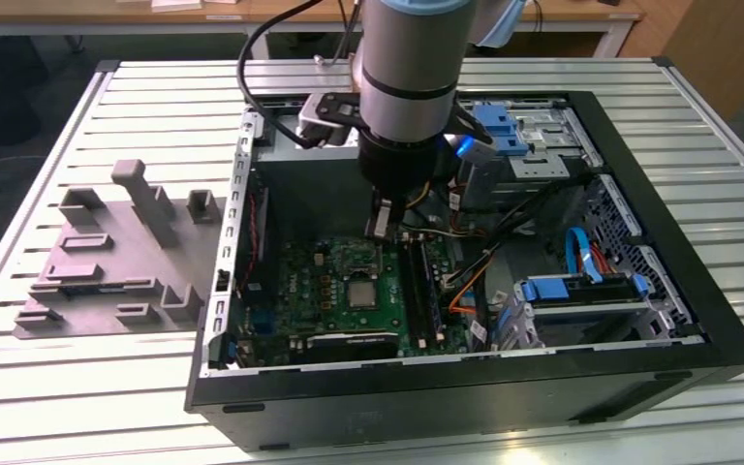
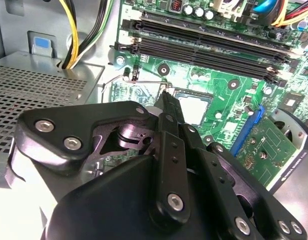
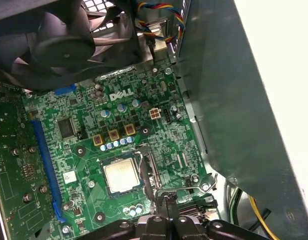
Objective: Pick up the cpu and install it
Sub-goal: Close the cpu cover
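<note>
Just one cpu (image 3: 122,176), socketed.

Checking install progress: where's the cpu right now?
The cpu sits in the motherboard socket inside the open case, just ahead of the gripper in both wrist views.

Open room lies straight above the green motherboard (image 1: 346,291) around its metal-framed socket (image 3: 124,176). Long black memory slots (image 2: 209,47) flank it on one side, the grey steel case wall (image 3: 234,125) stands near another, and a black round fan (image 3: 68,45) overhangs the board's far end.
</note>
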